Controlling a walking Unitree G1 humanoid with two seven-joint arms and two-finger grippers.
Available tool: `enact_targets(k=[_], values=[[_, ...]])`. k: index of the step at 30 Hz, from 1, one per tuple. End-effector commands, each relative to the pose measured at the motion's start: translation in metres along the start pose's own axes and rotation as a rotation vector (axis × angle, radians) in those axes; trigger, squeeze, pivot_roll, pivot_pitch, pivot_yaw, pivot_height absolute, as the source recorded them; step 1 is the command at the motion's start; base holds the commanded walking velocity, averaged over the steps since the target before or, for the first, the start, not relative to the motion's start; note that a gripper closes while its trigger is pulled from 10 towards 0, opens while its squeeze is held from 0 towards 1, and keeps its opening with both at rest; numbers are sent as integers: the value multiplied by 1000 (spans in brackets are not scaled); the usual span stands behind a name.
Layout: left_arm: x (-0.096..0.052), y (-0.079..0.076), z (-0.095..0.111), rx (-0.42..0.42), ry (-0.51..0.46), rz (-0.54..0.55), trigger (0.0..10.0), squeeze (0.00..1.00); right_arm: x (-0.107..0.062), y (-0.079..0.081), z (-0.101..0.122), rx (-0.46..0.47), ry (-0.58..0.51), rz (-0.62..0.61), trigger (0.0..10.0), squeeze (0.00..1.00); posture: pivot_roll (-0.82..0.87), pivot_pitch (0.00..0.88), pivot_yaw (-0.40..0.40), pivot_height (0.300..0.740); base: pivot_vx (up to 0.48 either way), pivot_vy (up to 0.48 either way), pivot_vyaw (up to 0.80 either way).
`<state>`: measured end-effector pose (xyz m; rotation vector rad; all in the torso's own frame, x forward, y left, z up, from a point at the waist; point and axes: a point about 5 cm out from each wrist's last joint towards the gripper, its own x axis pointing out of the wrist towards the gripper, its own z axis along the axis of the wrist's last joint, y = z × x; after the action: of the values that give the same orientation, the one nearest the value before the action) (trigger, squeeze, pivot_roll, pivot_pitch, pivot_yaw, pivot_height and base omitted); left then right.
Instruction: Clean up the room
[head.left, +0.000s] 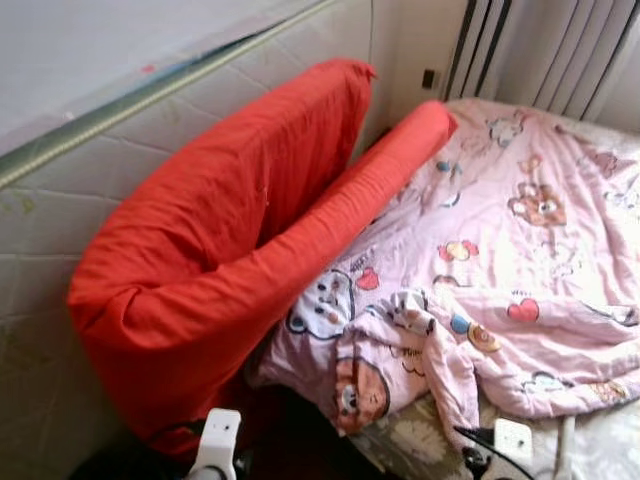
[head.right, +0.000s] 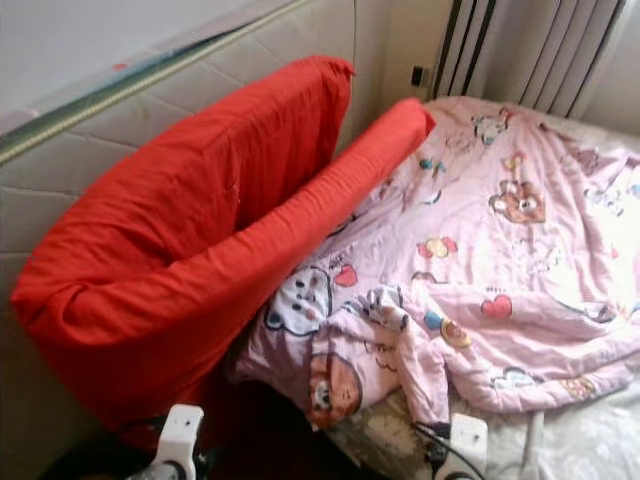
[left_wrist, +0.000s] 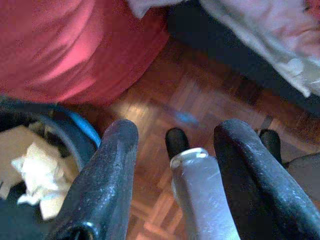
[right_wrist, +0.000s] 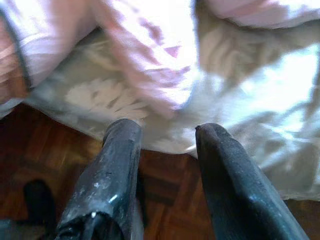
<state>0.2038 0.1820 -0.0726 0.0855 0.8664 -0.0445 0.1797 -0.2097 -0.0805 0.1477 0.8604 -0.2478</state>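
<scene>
One dark bin (left_wrist: 60, 140) with a blue rim sits just beside the red cushion (head.left: 230, 250), crumpled paper (left_wrist: 35, 175) inside. Beside that cushion, a pink cartoon-print quilt (head.left: 500, 260) (soft, rumpled) sprawls over the bed (right_wrist: 260, 100). Left claw (left_wrist: 175, 150) hangs spread over parquet floor (left_wrist: 200, 95), right claw spread at the bed's edge.

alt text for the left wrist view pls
The open left gripper hangs over parquet floor, empty. A red cushion lies beyond, and beside the fingers a dark bin holds crumpled paper. The pink quilt hangs at the far edge.
</scene>
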Motion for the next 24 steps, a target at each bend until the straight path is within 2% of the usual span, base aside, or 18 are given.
enact_targets(k=[1,11,16,21,24], values=[[-1,3,-4,4,18,10,10000,0,-1,0,-5,0,19,0,10000,0,-99,118,18,740,0,0,0],[-1,3,-2,-2,6,9,10000,0,4,9,17,-13,-54,32,10000,0,-98,127,18,740,0,0,0],[-1,5,-2,-6,5,12,10000,0,7,19,39,-39,-122,57,10000,0,-96,130,16,740,0,0,0],[-1,4,-3,-6,9,11,10000,0,9,20,51,-48,-140,45,10000,0,-99,134,16,740,0,0,0],[-1,4,-3,-6,12,10,10000,0,10,21,54,-62,-150,49,10000,0,-98,134,15,715,0,0,0]])
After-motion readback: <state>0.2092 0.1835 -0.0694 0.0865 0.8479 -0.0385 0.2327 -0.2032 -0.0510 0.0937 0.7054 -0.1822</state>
